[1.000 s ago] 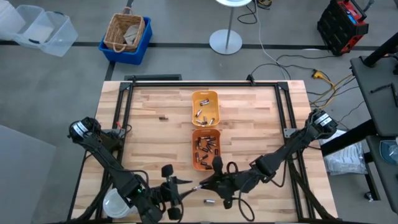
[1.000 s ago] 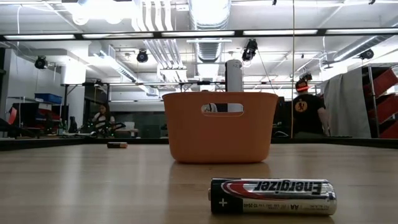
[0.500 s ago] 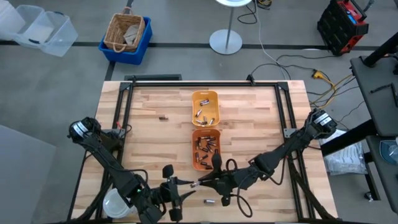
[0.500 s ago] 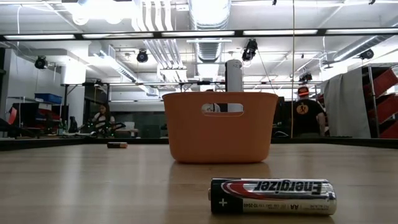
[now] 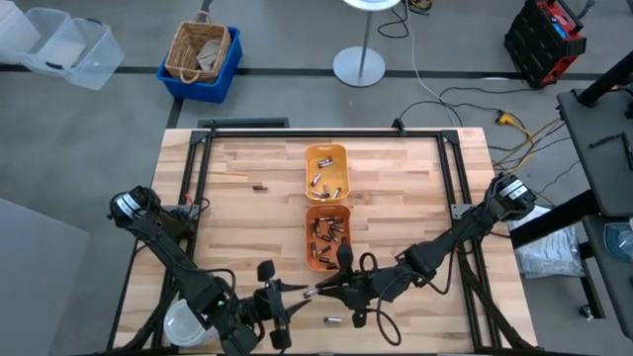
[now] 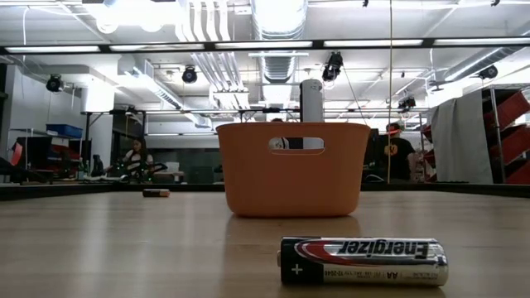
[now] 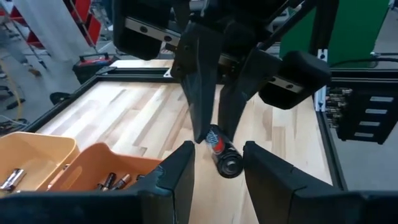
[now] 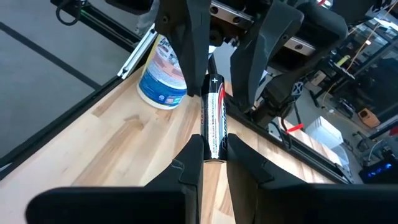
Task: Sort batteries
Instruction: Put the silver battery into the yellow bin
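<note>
The right gripper (image 8: 211, 152) is closed on a battery (image 8: 213, 118), pinching one end so the rest of the cylinder juts forward, which leaves free length for another gripper to take. Directly facing it, tip to tip, the left gripper (image 7: 217, 163) has its fingers spread apart on either side of the battery's far end, not yet touching it; this looks like a handover between the arms. In the high view the two grippers meet near the front edge of the table (image 5: 237, 208). Just beyond the right gripper lies the orange tray (image 5: 327, 237), holding many batteries, and farther out in line with it sits the yellow-orange tray (image 5: 326, 171) with a few more, so sorted pieces stay apart. One loose battery (image 6: 363, 261) lies on the table just below the meeting grippers. Another small one (image 5: 259, 186) rests well away, beyond the left gripper.
</note>
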`<state>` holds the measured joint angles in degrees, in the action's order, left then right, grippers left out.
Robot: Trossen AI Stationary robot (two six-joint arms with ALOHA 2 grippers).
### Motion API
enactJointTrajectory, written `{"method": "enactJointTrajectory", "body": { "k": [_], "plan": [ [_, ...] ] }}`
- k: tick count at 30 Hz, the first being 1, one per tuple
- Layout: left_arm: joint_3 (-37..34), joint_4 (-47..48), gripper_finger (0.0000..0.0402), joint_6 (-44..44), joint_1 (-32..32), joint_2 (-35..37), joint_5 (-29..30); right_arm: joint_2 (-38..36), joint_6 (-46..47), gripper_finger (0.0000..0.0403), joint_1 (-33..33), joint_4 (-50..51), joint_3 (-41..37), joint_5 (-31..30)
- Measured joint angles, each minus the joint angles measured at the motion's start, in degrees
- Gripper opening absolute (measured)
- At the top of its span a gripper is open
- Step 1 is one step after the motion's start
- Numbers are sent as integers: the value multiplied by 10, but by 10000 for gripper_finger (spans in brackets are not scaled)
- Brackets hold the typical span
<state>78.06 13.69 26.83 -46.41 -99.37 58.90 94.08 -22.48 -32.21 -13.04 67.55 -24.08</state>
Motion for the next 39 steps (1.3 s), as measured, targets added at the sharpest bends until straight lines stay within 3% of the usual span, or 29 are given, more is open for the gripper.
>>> {"method": "enactJointTrajectory", "body": {
  "k": [15, 39],
  "plan": [
    [0, -1, 117, -51, 1, 0, 6, 0, 0, 38, 0, -19, 0, -1],
    [0, -5, 117, -54, 9, 0, 21, 0, 0, 38, 0, -23, 0, -2]
  ]
}}
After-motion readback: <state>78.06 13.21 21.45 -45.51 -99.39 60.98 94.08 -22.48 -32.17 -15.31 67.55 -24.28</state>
